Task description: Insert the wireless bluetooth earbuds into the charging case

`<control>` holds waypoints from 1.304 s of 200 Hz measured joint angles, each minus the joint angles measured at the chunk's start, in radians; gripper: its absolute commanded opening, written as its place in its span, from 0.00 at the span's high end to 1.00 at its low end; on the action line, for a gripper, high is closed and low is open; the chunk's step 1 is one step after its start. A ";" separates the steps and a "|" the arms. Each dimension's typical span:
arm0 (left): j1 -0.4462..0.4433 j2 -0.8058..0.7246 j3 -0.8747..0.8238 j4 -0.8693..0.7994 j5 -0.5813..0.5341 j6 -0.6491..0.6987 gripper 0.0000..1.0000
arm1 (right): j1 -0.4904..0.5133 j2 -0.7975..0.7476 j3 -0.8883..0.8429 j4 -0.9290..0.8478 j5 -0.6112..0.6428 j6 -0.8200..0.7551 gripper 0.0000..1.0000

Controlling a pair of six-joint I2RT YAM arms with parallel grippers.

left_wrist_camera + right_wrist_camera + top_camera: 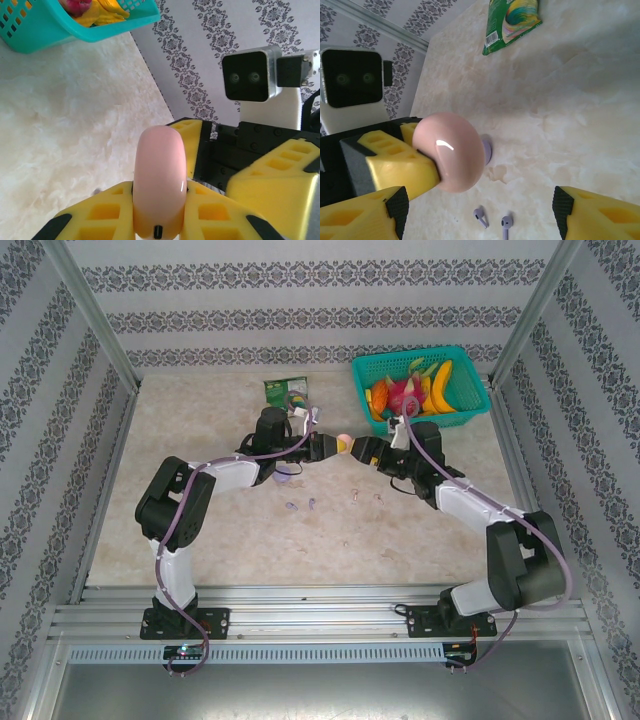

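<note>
Nearest the bases, loose on the cream marbled tabletop [200, 530]: two tiny lavender plastic earbuds [480, 217], side by side.

Above them, the left gripper [328, 446] is clamped tight on the glossy pale-pink rounded charging case [450, 152], whose lid looks closed. The right gripper [362, 450] faces it, fingers spread wide, holding nothing.

Risk: the smooth shell could slip or twist when pried, and a finger could flick the earbuds away.

Farther back: a green foil packet [512, 22] with a barcode but unreadable text, and a teal plastic basket [405, 354].
</note>
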 measured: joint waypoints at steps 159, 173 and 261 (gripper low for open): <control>-0.004 -0.085 0.000 -0.012 0.019 0.000 0.96 | -0.054 0.090 -0.062 0.098 0.003 0.058 0.30; -0.004 -0.085 0.000 -0.005 0.019 -0.002 0.96 | -0.063 0.037 -0.088 0.097 -0.004 0.064 0.31; -0.006 -0.047 -0.001 0.108 0.022 -0.082 0.98 | -0.068 -0.030 -0.074 0.144 -0.080 0.120 0.53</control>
